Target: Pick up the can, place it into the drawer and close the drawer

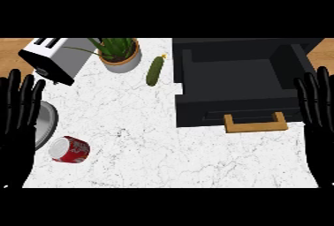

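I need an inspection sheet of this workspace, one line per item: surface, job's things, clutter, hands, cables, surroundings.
Surface: white marbled counter top.
Job's things: red metal can standing upright at the lower left, apart from both hands; dark pulled-out drawer with a wooden handle, open, nothing seen inside.
Clutter: silver toaster, green plant in a tan pot, green cucumber, grey round plate at the left edge.
Hands: black left hand and black right hand both open, fingers up, resting at the edges.
Cables: nothing seen.
Surroundings: wooden floor beyond the counter.
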Controlling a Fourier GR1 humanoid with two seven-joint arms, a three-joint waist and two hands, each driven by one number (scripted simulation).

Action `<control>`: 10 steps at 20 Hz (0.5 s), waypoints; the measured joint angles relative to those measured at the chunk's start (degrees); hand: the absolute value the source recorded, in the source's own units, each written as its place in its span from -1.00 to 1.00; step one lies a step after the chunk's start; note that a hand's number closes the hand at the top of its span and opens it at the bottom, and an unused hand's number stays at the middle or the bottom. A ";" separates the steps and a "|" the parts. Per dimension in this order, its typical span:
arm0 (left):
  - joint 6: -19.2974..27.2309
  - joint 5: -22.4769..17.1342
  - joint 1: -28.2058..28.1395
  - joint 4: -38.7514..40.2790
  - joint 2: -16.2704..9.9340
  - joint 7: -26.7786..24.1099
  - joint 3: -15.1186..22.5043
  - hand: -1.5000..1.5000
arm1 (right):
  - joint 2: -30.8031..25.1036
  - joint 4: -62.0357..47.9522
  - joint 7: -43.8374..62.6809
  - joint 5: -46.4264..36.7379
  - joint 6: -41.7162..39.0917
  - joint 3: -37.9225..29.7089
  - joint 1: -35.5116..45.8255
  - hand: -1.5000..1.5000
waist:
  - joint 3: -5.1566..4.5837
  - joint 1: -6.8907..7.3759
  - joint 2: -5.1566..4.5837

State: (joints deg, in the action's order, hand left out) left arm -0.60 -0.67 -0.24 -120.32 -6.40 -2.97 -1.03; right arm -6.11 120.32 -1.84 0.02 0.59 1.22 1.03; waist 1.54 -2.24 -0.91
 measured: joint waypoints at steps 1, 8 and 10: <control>-1.12 -0.99 -0.07 0.88 -0.52 -0.85 -0.52 -1.00 | -0.07 -0.34 0.00 0.74 -0.14 -0.75 0.01 -1.00 | -0.33 0.44 0.19; -15.04 -15.38 -6.52 2.43 -8.77 1.16 -5.25 -1.00 | 0.60 -1.45 4.00 1.40 1.28 -2.37 -3.95 -1.00 | -1.42 2.16 0.72; -17.86 -18.16 -9.80 3.04 -11.60 3.63 -7.04 -1.00 | 0.77 -1.61 7.03 0.80 2.94 -3.51 -5.46 -1.00 | -1.50 2.56 0.85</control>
State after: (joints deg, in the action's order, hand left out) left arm -18.46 -18.83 -10.04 -117.28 -18.00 0.66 -8.07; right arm -5.34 118.71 5.20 0.82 3.53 -2.29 -4.43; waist 0.04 0.31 -0.06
